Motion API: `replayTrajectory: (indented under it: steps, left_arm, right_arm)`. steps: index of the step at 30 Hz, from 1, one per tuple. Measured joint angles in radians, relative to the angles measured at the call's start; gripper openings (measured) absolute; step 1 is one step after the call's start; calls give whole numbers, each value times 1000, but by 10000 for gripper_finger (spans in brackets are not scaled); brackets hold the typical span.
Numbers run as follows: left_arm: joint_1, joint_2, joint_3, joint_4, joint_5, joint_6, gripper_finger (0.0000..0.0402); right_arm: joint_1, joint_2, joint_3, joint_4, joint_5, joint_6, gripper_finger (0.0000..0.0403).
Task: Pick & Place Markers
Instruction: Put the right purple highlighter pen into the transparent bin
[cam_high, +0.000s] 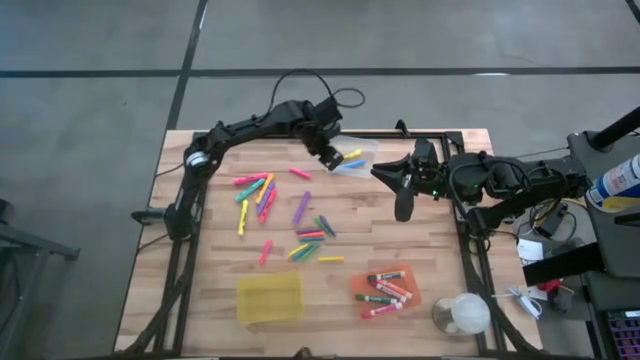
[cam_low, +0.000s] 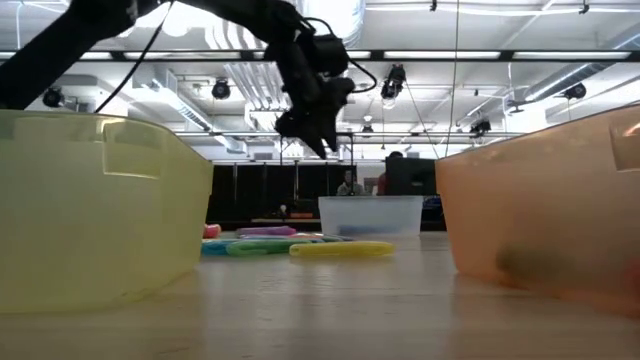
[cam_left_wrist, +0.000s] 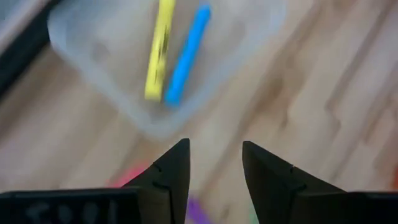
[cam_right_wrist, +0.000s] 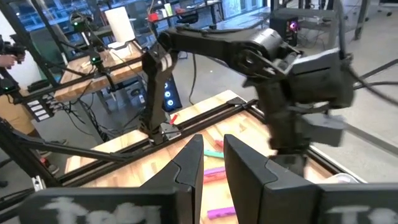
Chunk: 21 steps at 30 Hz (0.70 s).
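Note:
Many markers (cam_high: 262, 192) lie loose on the wooden table: pink, orange, yellow, purple (cam_high: 301, 207), green and blue ones. A yellow marker (cam_left_wrist: 160, 50) and a blue marker (cam_left_wrist: 186, 55) lie side by side in the clear bin (cam_high: 357, 157) at the far middle. My left gripper (cam_high: 328, 155) (cam_left_wrist: 214, 168) hangs open and empty just beside that bin, above the table, fingers pointing down. My right gripper (cam_high: 390, 172) (cam_right_wrist: 213, 155) hovers high to the bin's right, pointing toward the table's left, with a narrow gap and nothing between its fingers.
A yellow bin (cam_high: 269, 297) and an orange bin (cam_high: 385, 290) stand near the front edge; the orange one holds several white-barrelled markers with red and green caps. A round clear container (cam_high: 462, 315) sits at the front right corner. A yellow marker (cam_low: 340, 250) lies before the clear bin.

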<state>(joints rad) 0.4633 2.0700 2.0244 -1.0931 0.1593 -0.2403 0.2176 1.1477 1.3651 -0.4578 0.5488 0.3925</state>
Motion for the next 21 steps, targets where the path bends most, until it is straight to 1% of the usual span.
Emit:
replayTrajectory:
  steps: [4,7,10,13,17,21]
  left_arm:
    - [-29,-37,-52,-145,-40,-104,139]
    - [-54,-58,-123,-191,-91,-146,139]
    - [-78,-81,-214,-176,-93,-212,139]
    - [-114,-95,-289,-103,-93,-293,139]
    - [-175,-95,-343,-36,-87,-329,139]
    - [-217,-95,-375,-3,-93,-342,139]
  right_arm:
    - [0,0,0,0,0,0,57]
    - [0,0,0,1,0,0,57]
    - [0,0,0,0,0,0,56]
    - [0,0,0,-1,0,0,56]
    - [0,0,0,-2,0,-4,57]
    - [0,0,0,-2,-4,-4,57]
